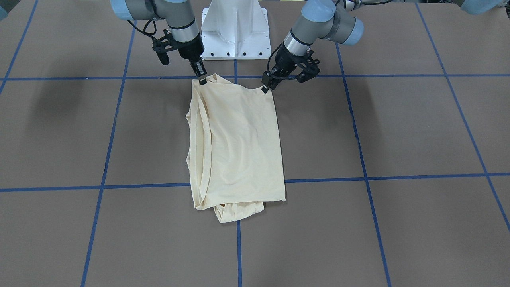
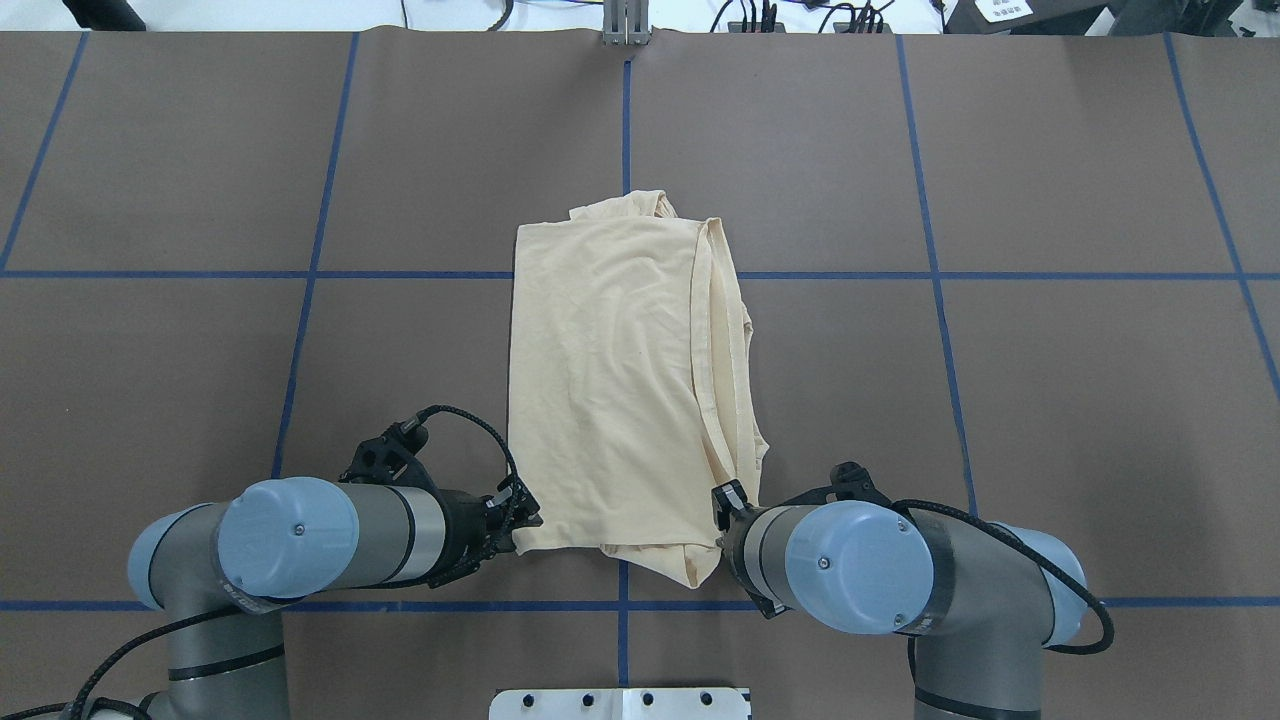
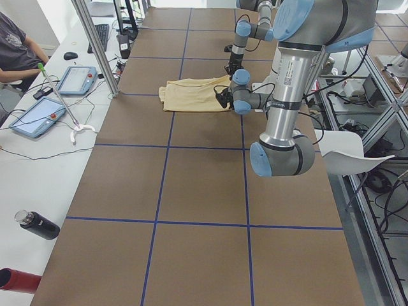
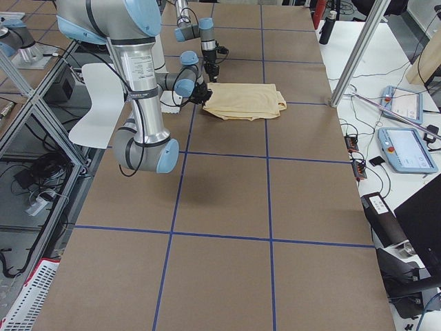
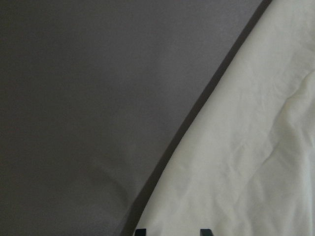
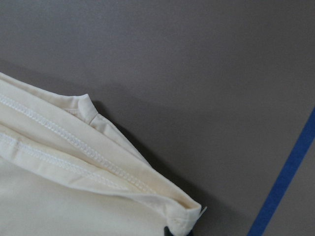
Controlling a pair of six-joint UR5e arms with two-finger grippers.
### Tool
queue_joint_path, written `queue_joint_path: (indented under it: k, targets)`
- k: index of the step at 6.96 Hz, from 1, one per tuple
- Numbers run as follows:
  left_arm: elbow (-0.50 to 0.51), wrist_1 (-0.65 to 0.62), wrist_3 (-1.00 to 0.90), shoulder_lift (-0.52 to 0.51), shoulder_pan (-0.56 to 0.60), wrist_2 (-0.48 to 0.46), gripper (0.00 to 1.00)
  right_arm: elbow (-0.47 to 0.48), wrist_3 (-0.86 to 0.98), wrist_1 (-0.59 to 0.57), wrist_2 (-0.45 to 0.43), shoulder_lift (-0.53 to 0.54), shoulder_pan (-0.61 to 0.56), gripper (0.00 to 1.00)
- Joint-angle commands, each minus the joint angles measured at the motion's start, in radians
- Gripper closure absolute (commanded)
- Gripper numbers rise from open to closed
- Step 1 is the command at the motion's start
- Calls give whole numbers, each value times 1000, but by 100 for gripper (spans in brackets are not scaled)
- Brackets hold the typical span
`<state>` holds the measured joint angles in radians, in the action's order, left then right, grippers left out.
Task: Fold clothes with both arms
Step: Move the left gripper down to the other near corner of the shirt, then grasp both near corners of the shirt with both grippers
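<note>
The cream-yellow shirt (image 1: 239, 139) lies folded in a long rectangle at the table's middle, with bunched cloth sticking out at its far end (image 2: 625, 205). No print or label shows. My left gripper (image 1: 265, 88) is part open at the shirt's near corner on my left side (image 2: 522, 530). In the left wrist view cloth (image 5: 246, 172) runs between the two fingertips. My right gripper (image 1: 202, 79) is shut on the other near corner (image 2: 722, 498). That corner's stitched hems (image 6: 74, 147) show in the lower left of the right wrist view. The near edge sags slightly between the two grippers.
The white pedestal base (image 1: 235, 32) stands just behind the shirt's near edge. Blue tape lines (image 2: 625, 130) divide the brown table top. A seated person (image 3: 16, 51), tablets (image 3: 76, 80) and a black bottle (image 3: 38, 224) are on the side bench.
</note>
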<state>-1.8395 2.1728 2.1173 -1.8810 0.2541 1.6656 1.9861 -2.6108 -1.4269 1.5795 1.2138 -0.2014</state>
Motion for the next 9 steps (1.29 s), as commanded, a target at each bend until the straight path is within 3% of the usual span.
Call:
queue_joint_path:
  k: [1, 3, 5, 8, 9]
  targets:
    - [0, -1, 10, 2, -24, -22, 53, 8, 0, 0, 2, 0, -1, 100]
    - [2, -1, 13, 3, -26, -26, 65, 8, 0, 0, 2, 0, -1, 100]
    - [-1, -1, 26, 17, -32, -27, 100, 8, 0, 0, 2, 0, -3, 100]
    - [-68, -2, 18, 20, -35, 8, 100, 19, 0, 0, 1, 1, -3, 100]
    - [-137, -19, 18, 26, -33, 35, 100, 78, -2, 0, 1, 24, -7, 100]
